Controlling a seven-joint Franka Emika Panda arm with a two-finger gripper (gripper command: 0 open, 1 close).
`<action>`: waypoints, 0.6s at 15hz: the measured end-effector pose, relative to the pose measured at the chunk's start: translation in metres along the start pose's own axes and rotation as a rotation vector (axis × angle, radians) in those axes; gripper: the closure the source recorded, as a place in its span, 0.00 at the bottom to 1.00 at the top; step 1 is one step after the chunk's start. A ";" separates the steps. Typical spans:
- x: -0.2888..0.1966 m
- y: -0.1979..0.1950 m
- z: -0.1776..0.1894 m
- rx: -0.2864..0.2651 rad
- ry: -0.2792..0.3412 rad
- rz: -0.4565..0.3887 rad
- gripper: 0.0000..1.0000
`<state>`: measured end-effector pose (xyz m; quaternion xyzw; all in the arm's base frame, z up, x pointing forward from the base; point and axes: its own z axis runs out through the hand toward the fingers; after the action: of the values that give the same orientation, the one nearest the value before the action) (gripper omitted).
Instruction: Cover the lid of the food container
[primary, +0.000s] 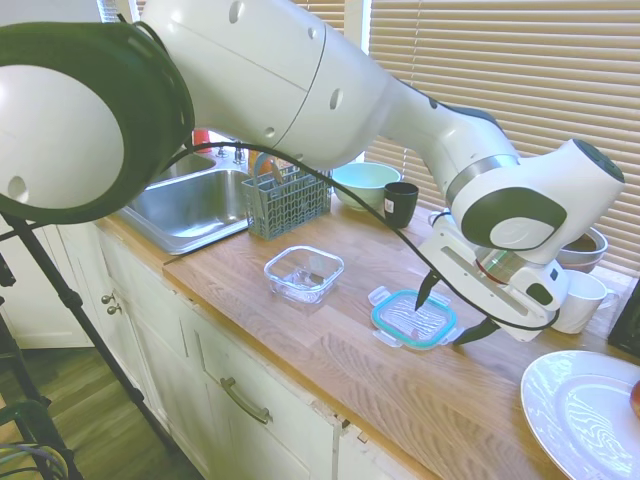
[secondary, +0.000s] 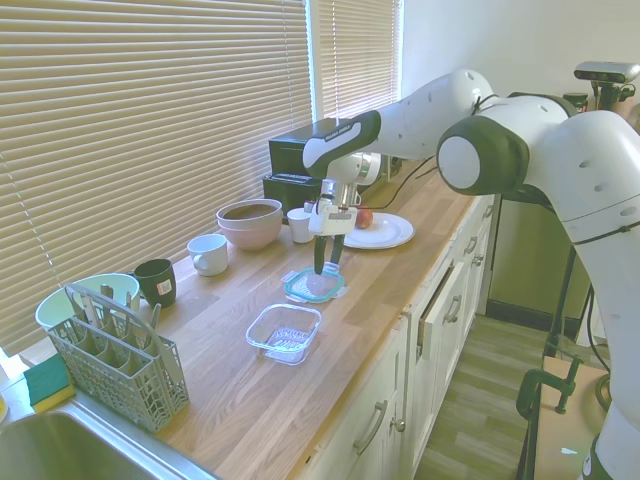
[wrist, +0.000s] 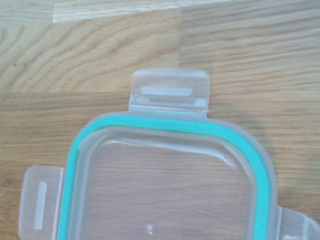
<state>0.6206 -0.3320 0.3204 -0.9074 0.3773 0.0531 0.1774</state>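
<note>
The lid lies flat on the wooden desk, right of centre in the first exterior view, teal rim showing, clear snap tabs spread outward; the wrist view shows it from close by, one tab toward the upper middle of that frame, wood grain visible through the clear panel. The pincer stands directly over the lid, released, its two dark fingers spread apart, one over the lid, the other just past its right edge in the first exterior view, tips down near the lid's edges; whether they touch it cannot be told. In the second exterior view the pincer points straight down at the lid at frame centre. The food container sits upright and uncovered on the desk, left of the lid in the first exterior view, apart from it; in the second exterior view it lies below and left of the lid. Behind the container stand a grey utensil basket, a mint-green bowl and a dark mug. A steel sink occupies the left of the desk. A white plate sits at lower right, a white cup just above it.
</note>
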 end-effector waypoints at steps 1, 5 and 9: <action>0.000 0.000 0.001 0.000 -0.001 0.002 1.00; 0.001 0.000 0.005 -0.001 -0.006 0.006 1.00; 0.002 0.002 0.008 0.002 -0.011 0.011 1.00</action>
<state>0.6206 -0.3318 0.3121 -0.9048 0.3813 0.0587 0.1801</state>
